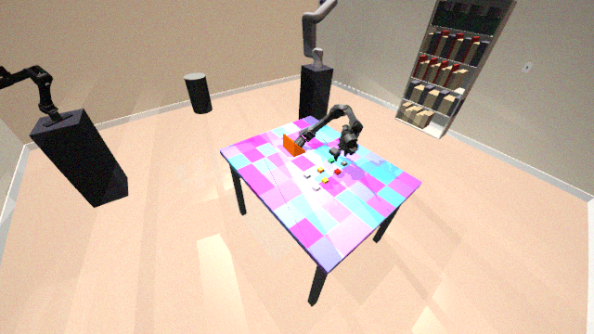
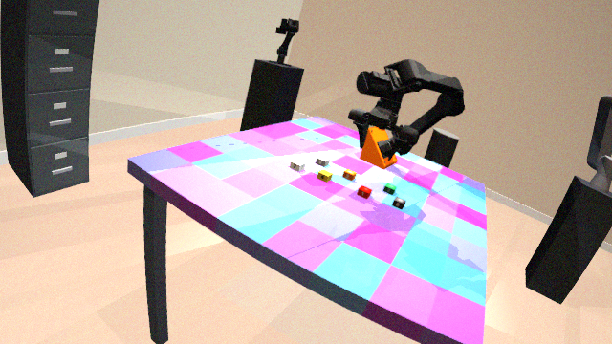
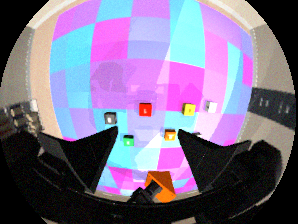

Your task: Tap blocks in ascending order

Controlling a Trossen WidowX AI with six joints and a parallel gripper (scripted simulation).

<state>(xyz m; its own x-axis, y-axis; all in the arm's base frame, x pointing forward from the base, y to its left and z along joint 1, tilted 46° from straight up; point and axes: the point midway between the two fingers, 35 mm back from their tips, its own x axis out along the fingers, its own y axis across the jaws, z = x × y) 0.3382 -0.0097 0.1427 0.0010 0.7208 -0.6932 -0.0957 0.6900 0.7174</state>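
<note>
My gripper (image 1: 342, 156) (image 3: 148, 131) is open and empty, above the table near the green block. A green block (image 1: 330, 160) (image 2: 389, 188) (image 3: 128, 141) and an orange block (image 1: 320, 170) (image 2: 349, 175) (image 3: 170, 135) show between the fingers in the wrist view. Beyond are a dark grey block (image 1: 343, 163) (image 2: 399, 203) (image 3: 110, 118), a red block (image 1: 337, 172) (image 2: 364, 192) (image 3: 145, 109), a yellow block (image 1: 325, 180) (image 2: 324, 176) (image 3: 188, 109) and a white block (image 1: 316, 188) (image 2: 297, 166) (image 3: 211, 106). Another whitish block (image 1: 306, 176) (image 2: 322, 161) is mostly hidden by the right finger in the wrist view. The digits are too blurred to read surely.
An orange wedge (image 1: 291, 145) (image 2: 377, 152) (image 3: 162, 180) stands beside the arm's base on the patchwork table (image 1: 353, 232) (image 2: 287, 210). Other arms stand on dark pedestals (image 1: 79, 158) (image 2: 273, 91) away from the table.
</note>
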